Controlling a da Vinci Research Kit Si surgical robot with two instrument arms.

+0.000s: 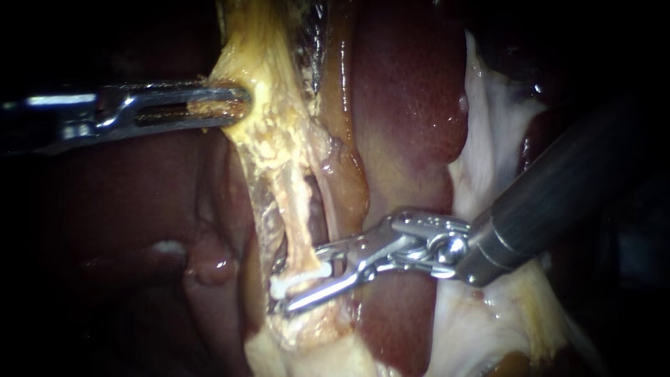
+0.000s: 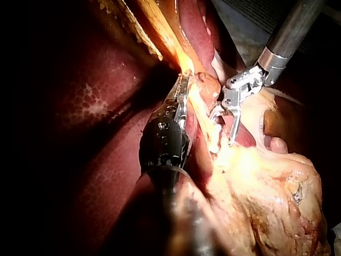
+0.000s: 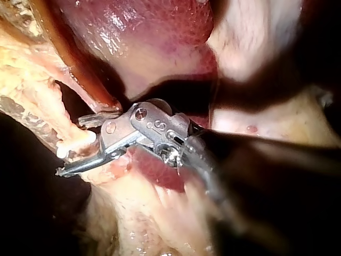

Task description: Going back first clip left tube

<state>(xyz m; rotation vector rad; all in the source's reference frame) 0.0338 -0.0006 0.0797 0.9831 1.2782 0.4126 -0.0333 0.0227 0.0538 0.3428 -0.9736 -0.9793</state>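
Left instrument (image 1: 234, 103): shaft level from the left, jaws clenched on yellow tissue (image 1: 272, 132) above the tube (image 1: 296, 223). Right instrument (image 1: 304, 278): jaws released with a gap showing, straddling the lower tube; the white clip (image 1: 289, 285) sits closed across the tube between them, and contact with the lower jaw cannot be told. Liver (image 1: 408, 91): dark red, glistening, behind the right instrument's jaws.

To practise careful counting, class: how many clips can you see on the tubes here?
1. A white clip sits across the pale tube, between the open jaws of the right instrument. Others may be hidden.
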